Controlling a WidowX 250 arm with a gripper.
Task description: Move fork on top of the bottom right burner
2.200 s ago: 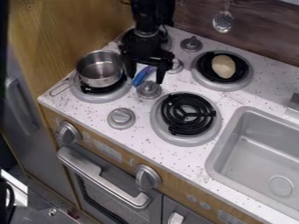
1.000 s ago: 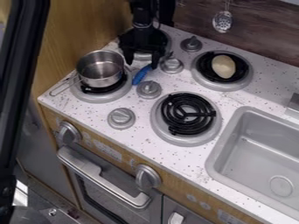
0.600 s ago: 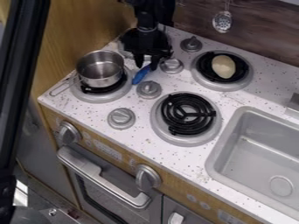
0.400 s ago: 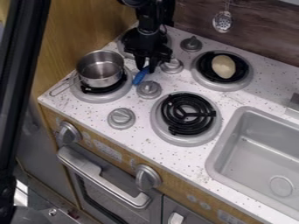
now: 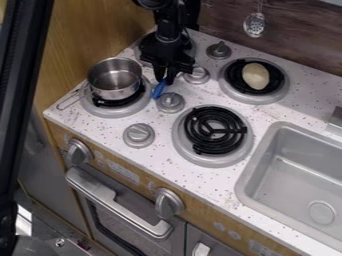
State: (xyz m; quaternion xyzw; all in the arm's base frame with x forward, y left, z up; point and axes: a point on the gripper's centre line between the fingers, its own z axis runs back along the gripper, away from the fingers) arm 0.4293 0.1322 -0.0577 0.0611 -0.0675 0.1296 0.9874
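The gripper (image 5: 165,80) hangs low between the left burners and the knobs, its two fingers close together on the upper end of the blue-handled fork (image 5: 159,89). The fork's handle slants down and left from the fingertips, beside a grey knob; its metal end is hidden by the gripper. The bottom right burner (image 5: 214,131) has black coils in a grey ring, to the right of and below the gripper.
A metal pot (image 5: 114,80) stands on the bottom left burner, close left of the gripper. A pale, egg-shaped object (image 5: 256,76) lies on the top right burner. Knobs (image 5: 170,102) stand up between the burners. The sink (image 5: 294,172) is at right.
The gripper's fingers, wide apart at first, have closed in around the fork. It shifted back, then came forward and down. The fork's visible handle has turned slightly steeper.
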